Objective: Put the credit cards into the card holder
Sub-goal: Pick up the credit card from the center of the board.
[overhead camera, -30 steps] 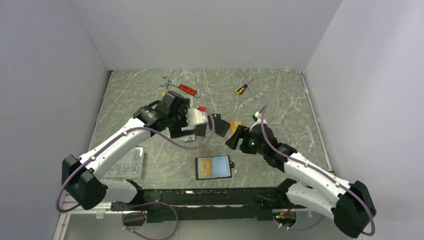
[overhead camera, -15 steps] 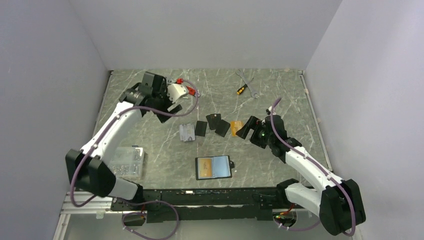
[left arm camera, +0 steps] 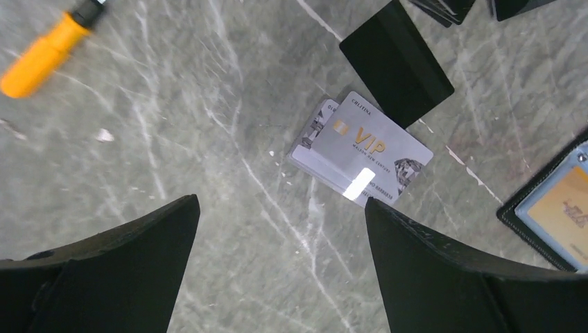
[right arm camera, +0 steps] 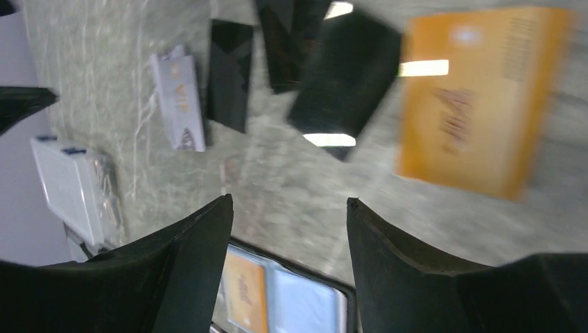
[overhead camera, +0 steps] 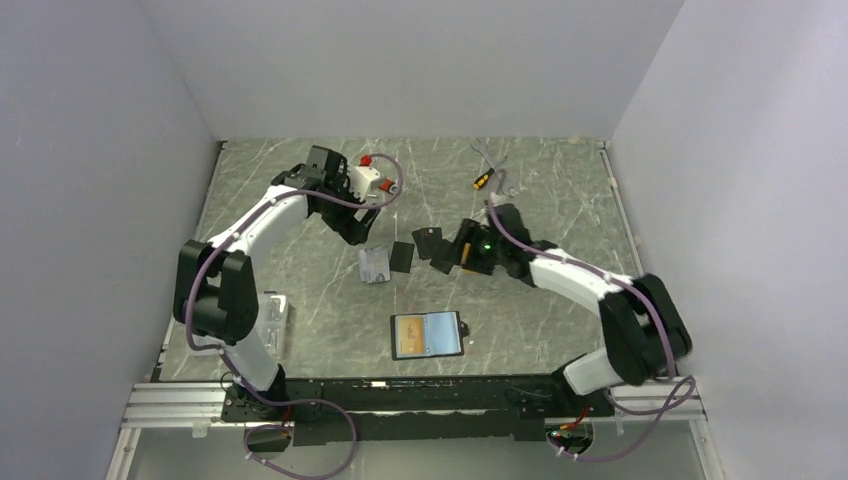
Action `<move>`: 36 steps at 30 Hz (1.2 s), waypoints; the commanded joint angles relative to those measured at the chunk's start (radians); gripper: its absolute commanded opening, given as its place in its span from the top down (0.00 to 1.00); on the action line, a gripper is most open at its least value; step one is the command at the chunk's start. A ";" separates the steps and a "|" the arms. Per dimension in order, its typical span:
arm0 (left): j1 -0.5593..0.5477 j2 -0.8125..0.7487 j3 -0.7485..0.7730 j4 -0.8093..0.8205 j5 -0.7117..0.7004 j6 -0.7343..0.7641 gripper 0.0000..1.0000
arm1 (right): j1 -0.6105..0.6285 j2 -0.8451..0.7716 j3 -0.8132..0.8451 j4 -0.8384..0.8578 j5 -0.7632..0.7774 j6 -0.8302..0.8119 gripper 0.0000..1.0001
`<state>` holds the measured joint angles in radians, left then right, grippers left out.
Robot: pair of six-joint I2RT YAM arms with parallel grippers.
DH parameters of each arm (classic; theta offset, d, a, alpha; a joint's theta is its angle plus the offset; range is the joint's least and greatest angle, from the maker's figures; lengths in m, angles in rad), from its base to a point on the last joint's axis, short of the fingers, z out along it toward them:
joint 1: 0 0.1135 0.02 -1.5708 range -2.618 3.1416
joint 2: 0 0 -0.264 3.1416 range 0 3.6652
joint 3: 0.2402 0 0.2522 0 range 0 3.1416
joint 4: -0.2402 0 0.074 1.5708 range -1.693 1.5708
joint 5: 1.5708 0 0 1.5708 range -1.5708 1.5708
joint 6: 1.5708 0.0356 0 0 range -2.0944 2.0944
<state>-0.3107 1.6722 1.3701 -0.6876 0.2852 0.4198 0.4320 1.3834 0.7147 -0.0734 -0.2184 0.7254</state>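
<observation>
- The grey marbled table point(overhead camera: 300, 290) sits between plain white walls.
- Nearest me, the card holder point(overhead camera: 461, 336) lies open and flat, with an orange card showing in its left pocket.
- Beyond it, two overlapping silver cards lie just beside a black card point(overhead camera: 401, 257), and three more black cards point(overhead camera: 445, 256) overlap to their right.
- My right gripper point(right arm camera: 288, 201) hangs by a loose orange card point(right arm camera: 478, 97), fingers apart and empty.
- My left gripper point(left arm camera: 277, 208) hovers above the silver cards, fingers wide apart and empty.
- Far back lies a screwdriver point(overhead camera: 482, 180).
</observation>
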 commanded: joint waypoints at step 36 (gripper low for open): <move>-0.032 0.066 -0.294 0.400 -0.085 0.117 0.09 | 0.246 0.685 0.380 0.492 -0.211 0.235 0.75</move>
<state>-0.3321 1.7561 1.0718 -0.3145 0.2142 0.5163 0.6716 2.0850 1.1160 0.3382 -0.4294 0.9360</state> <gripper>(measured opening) 0.918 0.267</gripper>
